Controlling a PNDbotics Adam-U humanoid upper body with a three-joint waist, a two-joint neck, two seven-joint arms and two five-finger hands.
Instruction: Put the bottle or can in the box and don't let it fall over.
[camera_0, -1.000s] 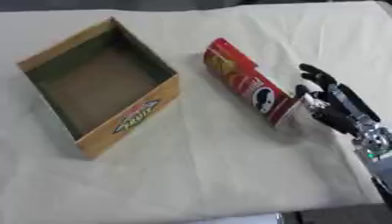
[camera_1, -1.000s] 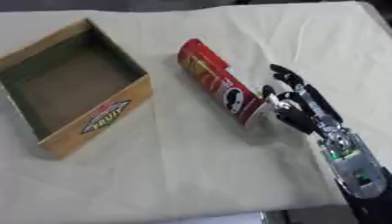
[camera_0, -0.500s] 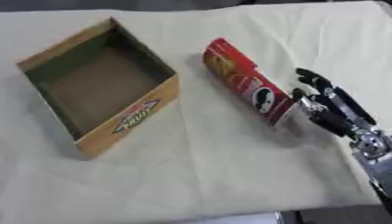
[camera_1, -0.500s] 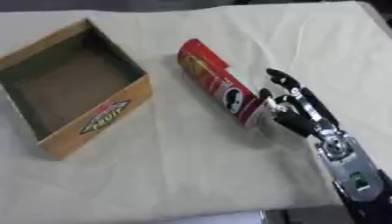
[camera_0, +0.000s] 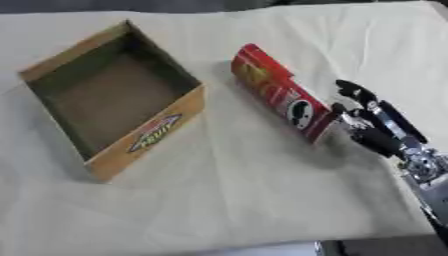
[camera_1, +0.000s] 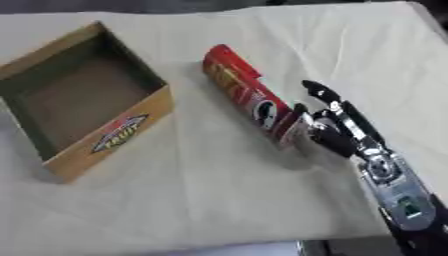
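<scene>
Red chip can (camera_0: 282, 93) lies on its side beside open cardboard box (camera_0: 154, 137); right hand (camera_1: 335, 131), fingers relaxed, touches its near end.

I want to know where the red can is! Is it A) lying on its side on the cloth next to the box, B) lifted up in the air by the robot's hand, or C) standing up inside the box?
A. The red can lies on its side on the cloth, outside the empty box, with the right hand at its near end.
</scene>
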